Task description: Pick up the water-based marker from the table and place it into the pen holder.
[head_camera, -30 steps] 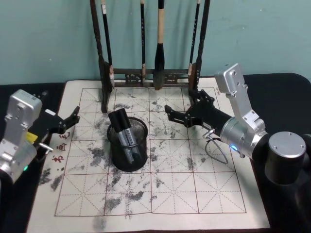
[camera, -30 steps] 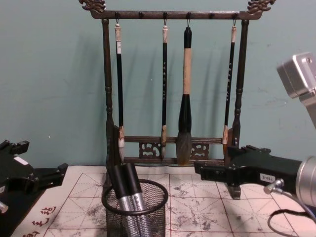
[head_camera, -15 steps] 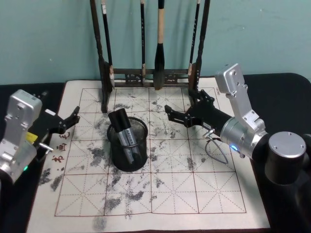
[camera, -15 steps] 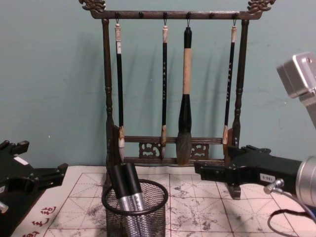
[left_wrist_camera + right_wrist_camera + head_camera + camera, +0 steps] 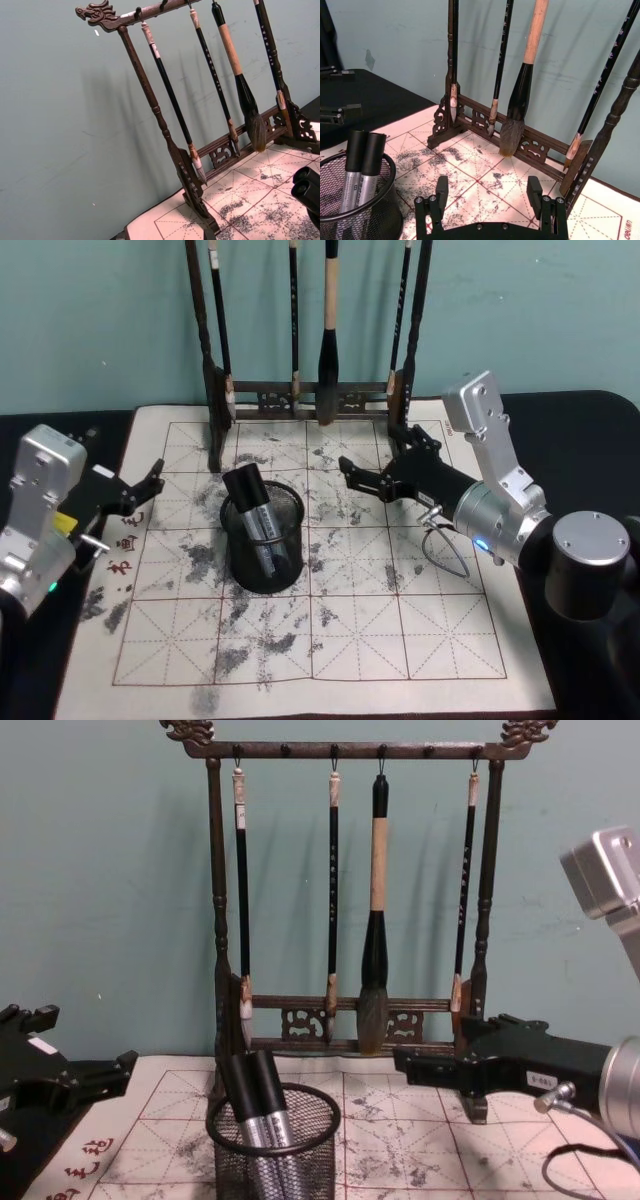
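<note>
Two markers [image 5: 258, 515] stand in the pen holder [image 5: 264, 565] mid-desk [image 5: 330, 640]. The right pincer [image 5: 352, 472] hovers beside it, jaws wide and empty. The left pincer [image 5: 150, 480] waits open and empty at the left edge.

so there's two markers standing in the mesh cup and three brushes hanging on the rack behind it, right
Not quite: the rack holds four brushes, not three, as the chest view shows plainly. The rest stands: two markers stand in the mesh cup, with the rack behind it.
</note>
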